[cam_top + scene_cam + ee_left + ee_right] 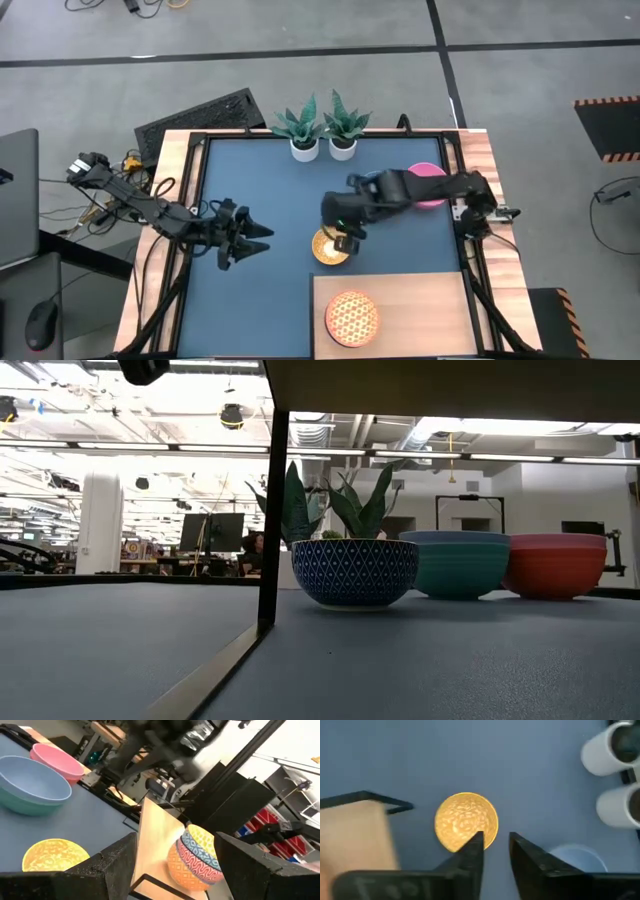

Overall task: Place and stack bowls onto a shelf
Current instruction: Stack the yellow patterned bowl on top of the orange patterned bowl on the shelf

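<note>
A: where's the right claw?

B: over the small round yellow patterned bowl, mid dark blue tabletop, just off the shelf's back edge. right wrist view: fingers a narrow gap apart, one tip at the yellow bowl's rim, nothing gripped

A: shelf?

B: flat pale wood-grain rectangular shelf, near right part of the tabletop. a stack of small round patterned bowls on it, close to its left end. left wrist view shows those bowls nested, orange, pink, blue and yellow, upright

A: left claw?

B: left claw hovers left of centre over bare tabletop, well apart from the yellow bowl, pointing toward it. fingers spread wide, holding nothing

A: other bowls?

B: larger plain pink bowl at the back right, partly under the right arm. left wrist view has a grey-blue bowl nested in a teal one just beside the pink one. low view: small dark blue-white patterned bowl in front, the teal and grey-blue stack and a red bowl behind it

A: anything else?

B: two white plant pots with green spiky plants at the back edge, side by side
</note>
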{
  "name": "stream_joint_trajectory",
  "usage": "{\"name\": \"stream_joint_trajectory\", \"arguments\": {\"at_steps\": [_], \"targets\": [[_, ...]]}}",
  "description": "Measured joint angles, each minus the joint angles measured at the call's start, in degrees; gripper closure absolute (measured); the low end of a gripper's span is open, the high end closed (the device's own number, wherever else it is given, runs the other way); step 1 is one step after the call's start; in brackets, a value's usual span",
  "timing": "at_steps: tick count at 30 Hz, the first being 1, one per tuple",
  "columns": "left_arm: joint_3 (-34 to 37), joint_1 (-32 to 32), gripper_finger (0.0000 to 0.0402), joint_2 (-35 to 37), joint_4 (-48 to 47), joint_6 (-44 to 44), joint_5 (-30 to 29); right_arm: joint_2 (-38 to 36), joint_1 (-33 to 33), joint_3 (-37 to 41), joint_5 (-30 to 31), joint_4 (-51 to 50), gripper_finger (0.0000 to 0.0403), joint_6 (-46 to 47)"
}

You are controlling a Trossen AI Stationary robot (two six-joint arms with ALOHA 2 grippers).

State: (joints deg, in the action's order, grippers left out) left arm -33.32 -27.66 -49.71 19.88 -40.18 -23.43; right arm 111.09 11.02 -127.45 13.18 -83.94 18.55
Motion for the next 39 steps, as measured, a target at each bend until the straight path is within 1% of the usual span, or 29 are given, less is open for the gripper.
{"name": "stream_joint_trajectory", "arguments": {"at_steps": [2, 5, 7, 9, 12, 15, 18, 20, 24, 33, 36, 39], "targets": [[-0.02, -0.04, 0.0152, 0.0, -0.74, -0.92, -0.76, -0.23, -2.41, 4.15, -3.18, 1.9, 0.0238, -4.12], [-0.02, -0.02, 0.0152, -0.02, -1.72, -1.53, -1.45, -0.94, -4.63, 10.57, -4.12, 4.58, 0.02, -8.49], [-0.02, 0.0, 0.0152, 0.0, -1.62, -1.57, -1.75, -1.42, -5.51, 15.15, -4.9, 9.49, 0.0184, -10.42], [-0.02, 0.0, 0.0152, -0.02, -1.68, -1.64, -2.83, -2.7, -6.48, 20.29, -7.83, 15.16, 0.0176, -11.46], [-0.02, 0.0, 0.0152, -0.02, -1.72, -1.63, -5.16, -3.53, -7.55, 27.2, -10.38, 22.83, 0.0173, -12.85], [-0.02, 0.0, 0.0152, -0.02, -2.56, -1.64, -7.11, -3.76, -9.07, 33.3, -11.63, 26.06, 0.0174, -14.5], [-0.02, 0.0, 0.0152, -0.02, -3.42, -1.98, -8.75, -3.91, -10.86, 38.73, -16.2, 32.75, 0.0176, -14.53], [-0.02, 0.0, 0.0152, 0.0, -3.96, -2.6, -9.97, -3.91, -11.7, 41.73, -17.51, 35.05, 0.0176, -14.72], [-0.02, 0.01, 0.0152, -0.02, -4.46, -3.27, -10.76, -3.91, -12.72, 46.1, -17.85, 41.49, 0.0176, -15.54], [-0.02, 0.05, 0.0152, -0.02, -5.6, -3.85, -12.96, -3.91, -14.15, 53.22, -20.08, 50.31, 0.0177, -15.08], [-0.02, 0.05, 0.0152, -0.02, -5.87, -3.83, -13.45, -3.91, -14.28, 54.73, -20.85, 51.73, 0.0184, -14.1], [-0.02, 0.41, 0.0152, -0.02, -6.03, -3.89, -13.46, -3.91, -14.44, 55.46, -20.85, 52.71, 0.0202, -13.88]]}}
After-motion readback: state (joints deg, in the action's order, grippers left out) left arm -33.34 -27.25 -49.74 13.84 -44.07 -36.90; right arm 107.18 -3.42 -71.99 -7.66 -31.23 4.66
